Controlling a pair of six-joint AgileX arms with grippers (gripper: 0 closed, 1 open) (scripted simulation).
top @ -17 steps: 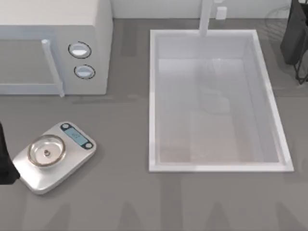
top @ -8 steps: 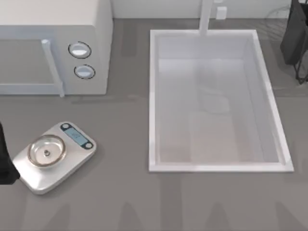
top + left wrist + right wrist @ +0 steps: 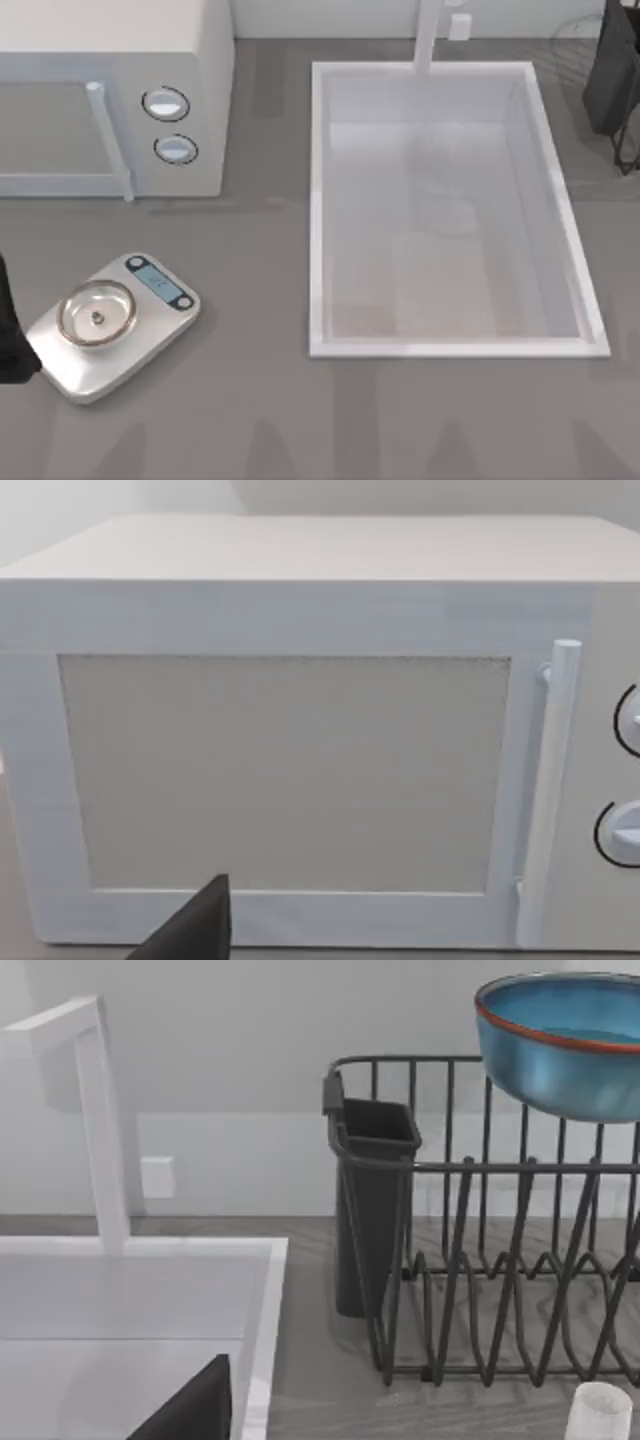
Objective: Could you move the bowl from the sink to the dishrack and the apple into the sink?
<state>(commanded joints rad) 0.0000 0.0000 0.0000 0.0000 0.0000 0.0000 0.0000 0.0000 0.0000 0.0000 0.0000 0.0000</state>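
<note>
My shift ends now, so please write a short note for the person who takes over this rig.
Left hand: parked at the table's left edge, facing the microwave.
Right hand: by the sink, facing the dishrack.
Bowl: out of the sink and up at the dishrack. I cannot tell whether it sits firmly.
Left to do: the apple into the sink.

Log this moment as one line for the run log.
bowl: above dishrack | sink: no bowl or apple seen inside | left arm: parked at table's left edge | microwave: door shut
</note>
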